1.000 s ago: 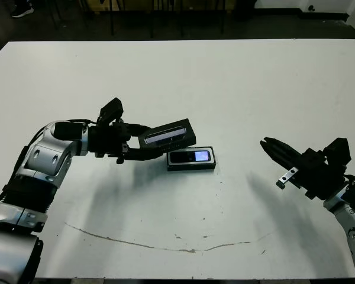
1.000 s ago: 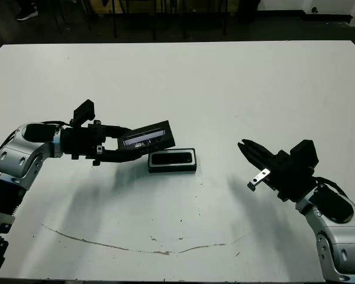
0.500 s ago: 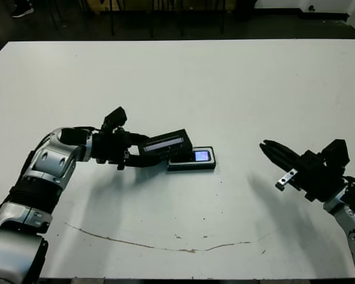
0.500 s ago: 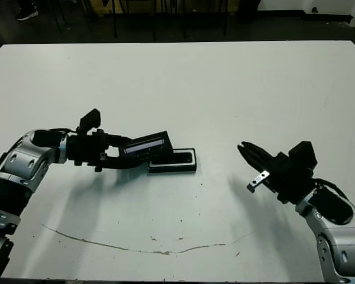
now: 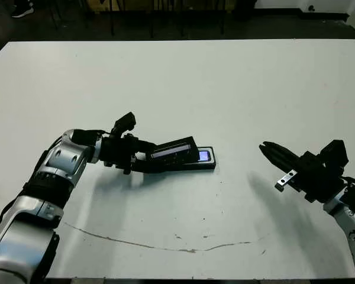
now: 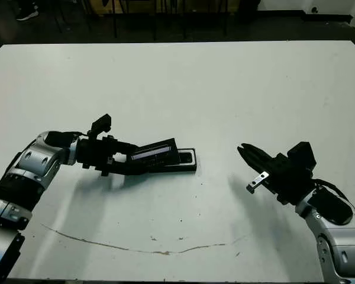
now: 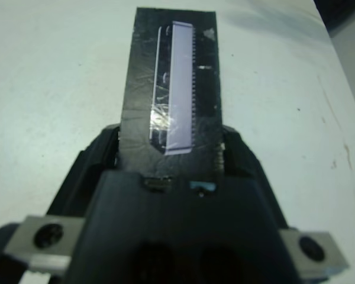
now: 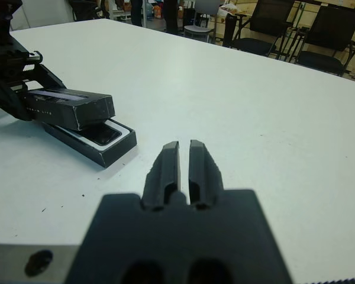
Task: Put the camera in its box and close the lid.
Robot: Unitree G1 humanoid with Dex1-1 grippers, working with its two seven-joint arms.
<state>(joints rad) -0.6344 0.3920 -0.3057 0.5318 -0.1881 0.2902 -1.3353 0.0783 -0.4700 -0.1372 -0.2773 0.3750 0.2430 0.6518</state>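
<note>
The white table (image 5: 236, 89) is bare apart from the task's things, which sit a little toward eight o'clock of its middle. The left arm has swung lower and further in than a second ago. Its claw (image 5: 143, 161) is clamped on the near end of the lid (image 5: 174, 152), which then hung tilted well above the box (image 5: 206, 165) and now lies low over it, covering most of the tray. The lid is not seated: in the right wrist view its three o'clock end rides above the box rim and sits askew. The camera (image 5: 203, 156) lies inside the box, only its bright screen end showing past the lid at three o'clock.

So the camera step looks done and the closing is nearly there; squaring the lid and pressing it down likely remains.

The right claw (image 6: 244, 150) hovers well apart at three o'clock, fingers (image 8: 168, 163) pressed together, holding nothing.
</note>
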